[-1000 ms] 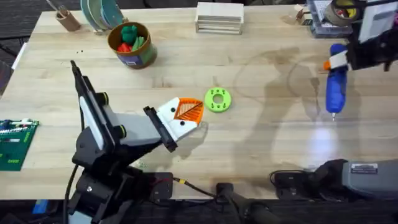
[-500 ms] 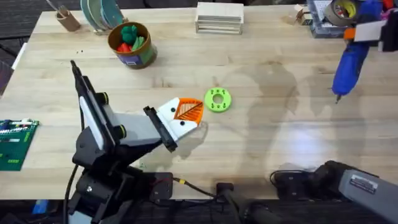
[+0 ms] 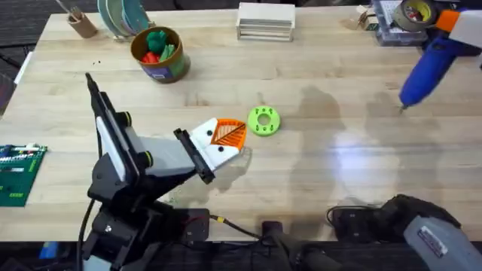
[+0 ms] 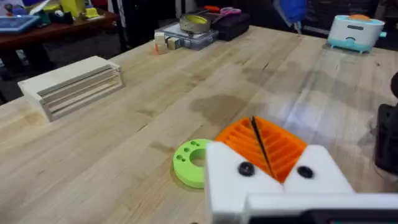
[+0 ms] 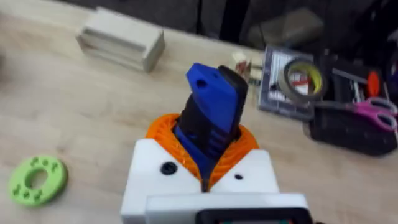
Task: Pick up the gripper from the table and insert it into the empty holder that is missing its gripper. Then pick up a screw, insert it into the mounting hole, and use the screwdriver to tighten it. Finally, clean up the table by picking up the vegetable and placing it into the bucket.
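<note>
My left gripper (image 3: 224, 135) rests low over the table's middle, shut, its orange ribbed pads pressed together in the white holder fingers (image 4: 273, 186), each showing a dark screw head. Just beyond it lies a lime-green ring disc (image 3: 263, 120). At the far right, my right gripper (image 5: 202, 149) is shut on the blue screwdriver (image 3: 423, 66). It hangs tilted above the table, tip down. The bucket (image 3: 173, 69) stands at the far left with a green vegetable (image 3: 157, 38) inside beside red pieces.
A slatted wooden block (image 3: 265, 20) sits at the far edge. A tray with a tape roll (image 3: 414, 13) and scissors (image 5: 367, 112) occupies the far right corner. A green circuit board (image 3: 19, 175) lies at the left edge. A brown cup (image 3: 81, 22) stands far left.
My right gripper has carried the screwdriver up and away toward the far right corner, tilting it. The left arm has stayed still.
</note>
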{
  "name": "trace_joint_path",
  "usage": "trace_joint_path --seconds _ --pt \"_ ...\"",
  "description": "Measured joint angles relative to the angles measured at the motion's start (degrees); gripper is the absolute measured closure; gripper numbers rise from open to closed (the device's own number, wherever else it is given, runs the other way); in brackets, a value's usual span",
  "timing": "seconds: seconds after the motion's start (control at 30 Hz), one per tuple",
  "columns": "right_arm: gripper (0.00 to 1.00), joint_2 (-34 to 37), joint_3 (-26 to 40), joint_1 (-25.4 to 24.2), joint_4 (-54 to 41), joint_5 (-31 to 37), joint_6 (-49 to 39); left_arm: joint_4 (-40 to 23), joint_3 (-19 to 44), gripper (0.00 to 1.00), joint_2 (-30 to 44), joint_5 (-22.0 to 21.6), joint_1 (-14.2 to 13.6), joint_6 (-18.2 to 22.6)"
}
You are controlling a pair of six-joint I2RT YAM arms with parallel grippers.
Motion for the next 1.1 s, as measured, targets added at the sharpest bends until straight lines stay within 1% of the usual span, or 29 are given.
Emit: trace_joint_path --seconds 0.1,0.17,0.27,0.4,0.57,0.67,0.77,0.87,0.93,1.1 --pt "0.967 -5.7 -5.8 1.0 7.8 -1.8 4.5 0.0 0.0 0.994 0.0 0.0 0.0 0.0" --pt "0.967 -8.9 -9.2 2.8 12.7 -2.4 7.6 0.0 0.0 0.994 0.0 0.0 0.0 0.0" --pt "0.967 -12.0 -13.4 7.4 19.9 -3.1 11.6 0.0 0.0 0.994 0.0 0.0 0.0 0.0" --pt "0.967 -12.9 -17.0 16.3 28.1 -3.8 15.9 0.0 0.0 0.994 0.0 0.0 0.0 0.0" --pt "0.967 -10.9 -18.7 29.8 36.7 -2.9 18.2 0.0 0.0 0.994 0.0 0.0 0.0 0.0" --pt "0.967 -8.8 -18.7 37.4 42.5 -0.7 18.6 0.0 0.0 0.994 0.0 0.0 0.0 0.0" --pt "0.967 -6.1 -18.7 43.9 48.1 0.7 18.8 0.0 0.0 0.994 0.0 0.0 0.0 0.0" --pt "0.967 -2.9 -18.7 48.9 53.0 1.5 19.0 0.0 0.0 0.994 0.0 0.0 0.0 0.0" --pt "0.967 -0.8 -18.7 51.3 55.7 1.7 19.0 0.0 0.0 0.994 0.0 0.0 0.0 0.0" --pt "0.967 3.9 -18.7 55.2 61.4 1.8 19.0 0.0 0.0 0.994 0.0 0.0 0.0 0.0"
